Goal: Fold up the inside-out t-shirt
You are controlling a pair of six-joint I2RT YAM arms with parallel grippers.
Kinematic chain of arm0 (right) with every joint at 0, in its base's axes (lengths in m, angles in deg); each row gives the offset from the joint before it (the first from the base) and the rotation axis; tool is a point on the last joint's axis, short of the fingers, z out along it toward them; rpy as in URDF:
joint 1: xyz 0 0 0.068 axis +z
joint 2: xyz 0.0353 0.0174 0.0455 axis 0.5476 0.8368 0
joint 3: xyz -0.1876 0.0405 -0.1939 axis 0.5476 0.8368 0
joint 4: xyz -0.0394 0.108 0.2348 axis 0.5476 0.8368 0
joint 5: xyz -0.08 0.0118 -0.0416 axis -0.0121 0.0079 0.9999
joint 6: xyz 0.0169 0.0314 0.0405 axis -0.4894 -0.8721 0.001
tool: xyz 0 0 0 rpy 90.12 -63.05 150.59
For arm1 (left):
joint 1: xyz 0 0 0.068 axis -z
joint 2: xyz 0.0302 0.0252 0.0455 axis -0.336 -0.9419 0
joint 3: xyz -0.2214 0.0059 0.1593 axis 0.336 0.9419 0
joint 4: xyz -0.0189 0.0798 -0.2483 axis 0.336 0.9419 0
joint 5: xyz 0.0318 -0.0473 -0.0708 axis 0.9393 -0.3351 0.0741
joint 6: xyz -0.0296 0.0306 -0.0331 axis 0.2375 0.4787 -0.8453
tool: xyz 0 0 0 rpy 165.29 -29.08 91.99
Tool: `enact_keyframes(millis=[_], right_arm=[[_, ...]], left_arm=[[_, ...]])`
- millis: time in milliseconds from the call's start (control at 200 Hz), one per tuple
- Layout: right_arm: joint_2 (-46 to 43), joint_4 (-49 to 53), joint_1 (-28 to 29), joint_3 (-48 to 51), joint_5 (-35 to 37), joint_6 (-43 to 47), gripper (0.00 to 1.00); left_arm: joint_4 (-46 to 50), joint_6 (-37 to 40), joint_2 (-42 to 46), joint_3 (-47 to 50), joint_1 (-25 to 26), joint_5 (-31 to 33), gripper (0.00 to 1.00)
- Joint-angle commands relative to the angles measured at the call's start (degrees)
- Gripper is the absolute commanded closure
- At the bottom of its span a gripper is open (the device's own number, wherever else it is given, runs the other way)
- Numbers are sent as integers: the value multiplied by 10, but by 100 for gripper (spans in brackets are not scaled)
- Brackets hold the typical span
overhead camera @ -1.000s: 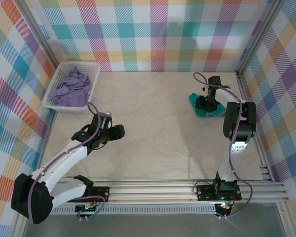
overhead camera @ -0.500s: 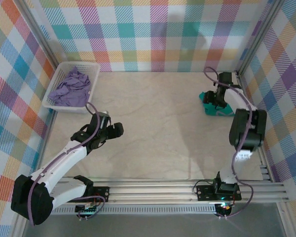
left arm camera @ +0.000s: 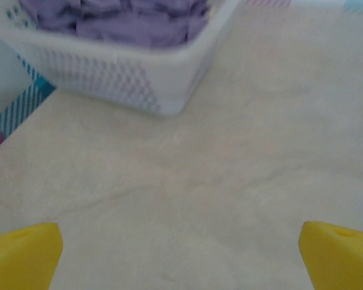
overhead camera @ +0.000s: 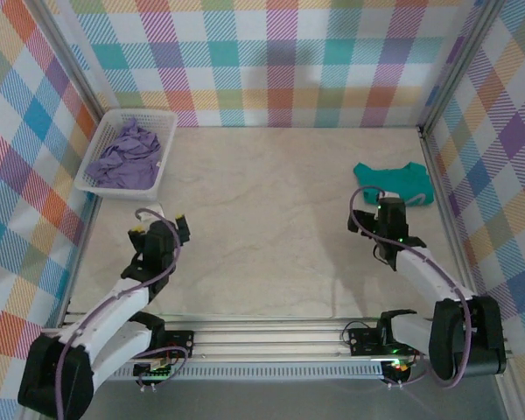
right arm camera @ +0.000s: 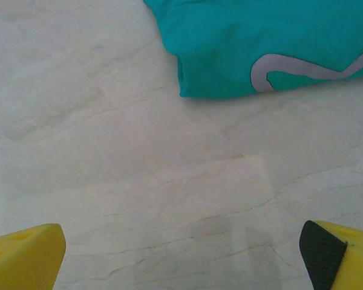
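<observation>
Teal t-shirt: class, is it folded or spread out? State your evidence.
Folded: the teal t-shirt lies as a compact bundle, no sleeves spread, with a thick doubled edge in the right wrist view.

I look down on a pale table top (overhead camera: pixel 271 219) with a marble pattern and faint grey veins. The light on it is even and the shadows are soft. The back wall (overhead camera: pixel 271 61), the left wall (overhead camera: pixel 26 157) and the right wall (overhead camera: pixel 507 157) are all covered in plaid of teal, purple, orange, yellow and pink on white. Grey metal posts (overhead camera: pixel 70 79) run up the corners where the walls meet. A silver slotted rail (overhead camera: pixel 280 337) lies along the near edge of the table. In the far left corner a white perforated basket (overhead camera: pixel 168 153) sits close to the left wall, with a crumpled lavender garment (overhead camera: pixel 122 157) inside it.
</observation>
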Motion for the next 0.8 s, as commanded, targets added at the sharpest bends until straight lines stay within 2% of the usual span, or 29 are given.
enact_keyframes(millis=[0, 80, 130, 220, 280, 445, 500, 575, 795], right_arm=[[29, -205, 4, 33, 25, 58, 0], [76, -292, 3, 60, 23, 89, 0], [78, -287, 2, 54, 9, 99, 0], [103, -391, -3, 75, -12, 113, 0], [127, -409, -9, 69, -25, 124, 0], [235, -537, -34, 77, -68, 117, 0], [219, -483, -35, 65, -71, 114, 0], [227, -476, -35, 54, -62, 110, 0], [225, -463, -42, 50, -73, 106, 0]], left_arm=[[-148, 48, -57, -1, -44, -46, 0], [-206, 46, -104, 2, -66, -87, 0], [-225, 47, -122, -2, -75, -104, 0], [-282, 42, -166, -7, -94, -130, 0], [-291, 41, -197, -24, -101, -144, 0], [-357, 36, -301, -53, -125, -190, 0], [-319, 47, -312, -76, -125, -216, 0], [-322, 59, -329, -82, -125, -244, 0], [-323, 61, -330, -83, -125, -245, 0]])
